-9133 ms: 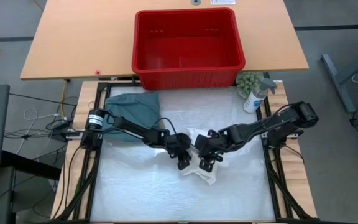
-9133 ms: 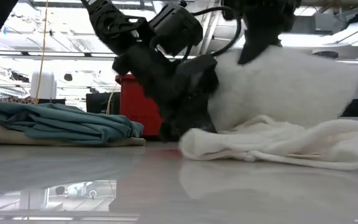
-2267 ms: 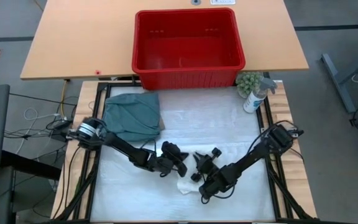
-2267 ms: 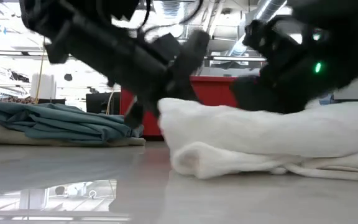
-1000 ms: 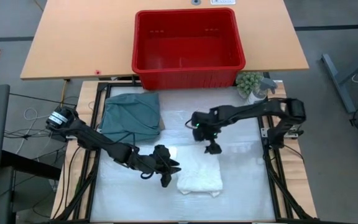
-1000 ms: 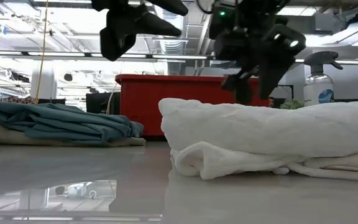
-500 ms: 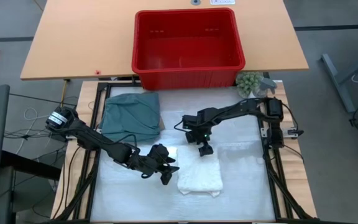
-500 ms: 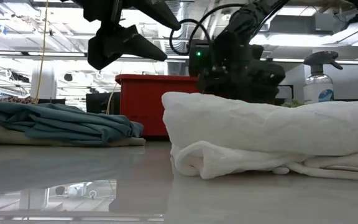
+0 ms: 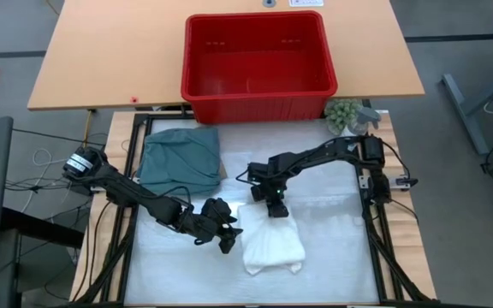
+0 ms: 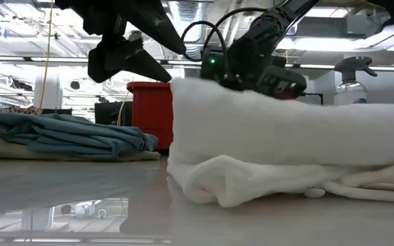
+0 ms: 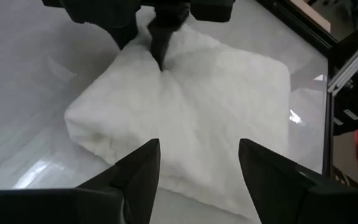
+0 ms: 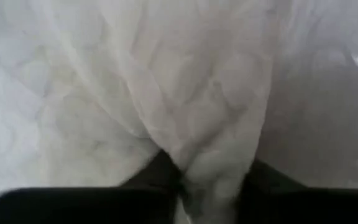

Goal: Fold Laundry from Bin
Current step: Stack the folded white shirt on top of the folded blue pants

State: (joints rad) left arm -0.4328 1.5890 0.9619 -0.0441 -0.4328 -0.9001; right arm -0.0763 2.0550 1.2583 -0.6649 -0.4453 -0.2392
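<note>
Two dark robot arms meet over the glossy white surface [image 9: 332, 257], and nearest the front edge lies a folded white cloth garment [image 9: 270, 241], a thick soft rectangle with a loose hem trailing at its front corner. The left hand [image 9: 227, 237] sits just beside the garment's left edge, its two dark fingers [image 11: 143, 167] spread apart and holding nothing — from its wrist the white bundle fills the gap ahead of them. At the garment's far edge the right hand [image 9: 275, 208] presses down, its fingers pinching a ridge of the white fabric between them; the right wrist view shows cloth bunched up between the two dark tips. From table height the near-left corner of the bundle stands tall, and the right hand's wrist with a green light [image 10: 213, 61] shows over its top.

Further back on the left, a folded dark teal-green garment [image 9: 181, 157] rests flat, with a beige-khaki cloth [image 10: 19, 147] lying under it. At the far right corner stand a clear spray bottle [image 10: 351, 83] and a small green plant [image 9: 343, 112]. Beyond the white surface, on a separate light wooden tabletop [image 9: 101, 51], sits the bright red rectangular plastic bin [image 9: 258, 64] — no cloth shows inside it.
</note>
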